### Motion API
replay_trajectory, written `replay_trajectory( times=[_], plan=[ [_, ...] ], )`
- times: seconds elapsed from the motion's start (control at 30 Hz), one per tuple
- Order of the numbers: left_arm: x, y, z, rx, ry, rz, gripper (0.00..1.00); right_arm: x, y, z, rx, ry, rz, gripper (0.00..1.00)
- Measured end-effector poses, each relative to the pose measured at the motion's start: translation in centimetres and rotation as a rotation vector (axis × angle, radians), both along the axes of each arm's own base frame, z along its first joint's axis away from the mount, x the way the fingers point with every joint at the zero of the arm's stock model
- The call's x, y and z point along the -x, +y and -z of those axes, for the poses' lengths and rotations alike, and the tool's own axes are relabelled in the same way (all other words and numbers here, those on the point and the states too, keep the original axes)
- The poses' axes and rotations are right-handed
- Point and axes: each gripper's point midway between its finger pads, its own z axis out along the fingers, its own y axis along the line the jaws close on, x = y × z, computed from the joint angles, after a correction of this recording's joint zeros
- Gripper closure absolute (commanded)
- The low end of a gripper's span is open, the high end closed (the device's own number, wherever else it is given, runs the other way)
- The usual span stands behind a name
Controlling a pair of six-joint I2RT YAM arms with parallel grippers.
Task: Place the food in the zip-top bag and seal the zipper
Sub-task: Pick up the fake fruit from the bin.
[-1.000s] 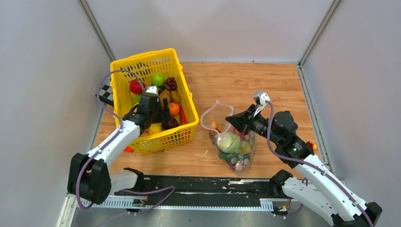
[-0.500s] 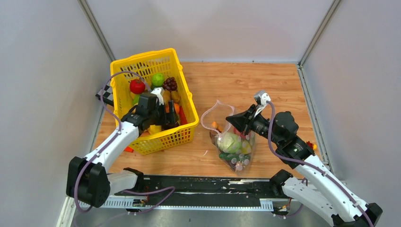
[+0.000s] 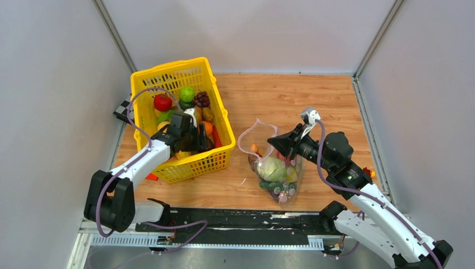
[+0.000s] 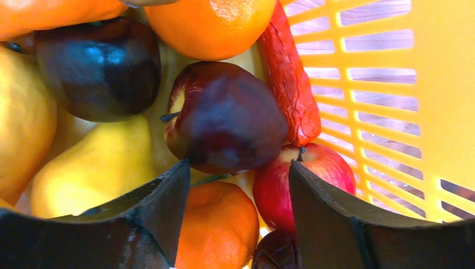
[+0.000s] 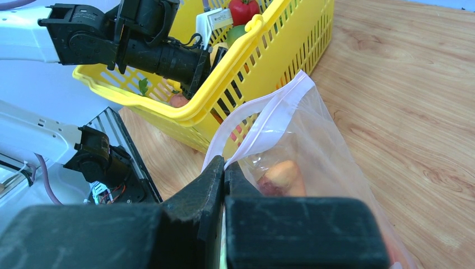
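Observation:
My left gripper [image 3: 197, 139] is down in the yellow basket [image 3: 224, 120], open, its jaws [image 4: 238, 185] either side of an orange mandarin [image 4: 215, 230], a dark red apple [image 4: 227, 115] just beyond and a red apple [image 4: 280, 179] at the right jaw. Other food lies in the basket: tomato [image 3: 162, 102], green fruit [image 3: 186, 93], grapes [image 3: 201, 99]. My right gripper [image 3: 273, 142] is shut on the zipper [image 5: 263, 126] strip of the zip-top bag [image 3: 274, 168], holding its mouth up and open. The bag holds a cabbage [image 3: 272, 168] and other pieces.
The basket's right wall stands between the left gripper and the bag. A small orange-red block [image 3: 152, 177] lies beside the basket's near left corner, another [image 3: 367, 171] by the right arm. Grey walls close the table on three sides.
My left gripper has moved toward the near right part of the basket and lower among the fruit. The right arm and bag have not moved.

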Motion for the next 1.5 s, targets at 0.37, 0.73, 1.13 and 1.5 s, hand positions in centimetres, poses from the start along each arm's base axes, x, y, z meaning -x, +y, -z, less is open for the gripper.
replay_trajectory(
  times=[0.37,0.73,1.13,1.5],
  plan=[
    [-0.3,0.8,-1.7,-0.022,-0.075,-0.041,0.64,0.0,0.0,0.0,0.0,0.0,0.0,0.98],
    [-1.0,1.5,-3.7,-0.029,-0.173,-0.078,0.25,0.0,0.0,0.0,0.0,0.0,0.003,0.98],
    [-3.0,0.6,1.3,-0.113,-0.086,-0.083,0.52,-0.2,0.1,0.2,0.005,0.007,0.006,0.98],
    [-2.6,0.8,-0.2,-0.108,-0.144,-0.089,0.74,-0.3,0.0,0.3,0.006,0.006,0.008,0.98]
  ],
)
